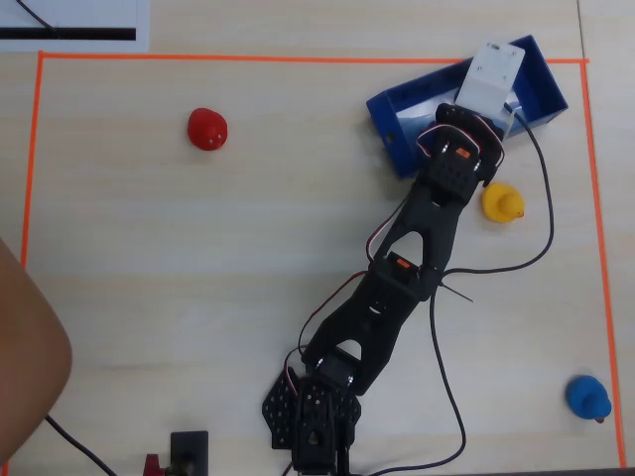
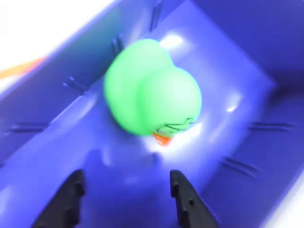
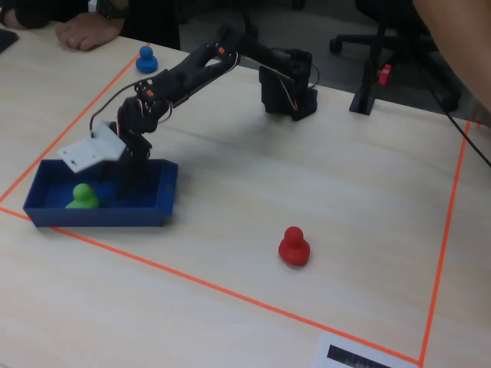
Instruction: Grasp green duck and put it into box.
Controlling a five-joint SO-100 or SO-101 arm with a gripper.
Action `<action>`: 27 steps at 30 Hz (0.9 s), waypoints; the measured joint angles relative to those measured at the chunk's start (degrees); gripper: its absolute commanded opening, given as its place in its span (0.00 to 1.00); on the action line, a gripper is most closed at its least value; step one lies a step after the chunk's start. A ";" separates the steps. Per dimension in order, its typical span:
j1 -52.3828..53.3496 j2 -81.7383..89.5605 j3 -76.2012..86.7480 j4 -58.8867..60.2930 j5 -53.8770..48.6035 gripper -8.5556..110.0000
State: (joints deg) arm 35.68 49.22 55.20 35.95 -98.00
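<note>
Two black fingers [image 2: 183,199] of the gripper [image 2: 128,199] stand wide apart, holding nothing; just ahead, the green duck [image 2: 149,95] sits inside the box [image 2: 42,118].

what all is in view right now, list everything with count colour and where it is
green duck: 1, bright green, on the floor inside the box, free of the gripper
box: 1, blue, open top, at the edge of the orange-taped area
red duck: 1, red, on the bare table, far from the box
yellow duck: 1, yellow, on the table just outside the box, beside the arm
blue duck: 1, blue, near a corner of the taped area
orange tape: 1 rectangular outline, orange, on the light wooden table
person's hands: 2, resting at the table's far edge in the fixed view
arm: 1, black, reaching over the box
gripper: 1, black fingers, open, just off the green duck
</note>
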 measured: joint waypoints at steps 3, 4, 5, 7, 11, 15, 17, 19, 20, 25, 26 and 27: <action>0.00 4.13 0.00 3.78 0.09 0.27; -0.09 5.54 0.00 4.92 0.09 0.26; -0.09 6.94 0.00 5.98 0.00 0.22; -0.35 10.20 0.00 8.09 0.09 0.12; -2.37 17.93 1.32 11.87 0.44 0.07; -6.42 29.27 8.79 15.56 0.44 0.07; -8.53 35.68 14.41 16.08 0.88 0.07; -10.99 43.33 21.53 16.17 2.11 0.07; -12.30 47.29 25.05 16.79 2.46 0.07; -21.09 67.85 42.89 26.10 5.36 0.07; -23.12 71.72 46.49 28.39 5.89 0.07; -24.79 75.50 50.01 30.50 6.15 0.07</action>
State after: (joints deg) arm 10.90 124.72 105.21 66.45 -91.85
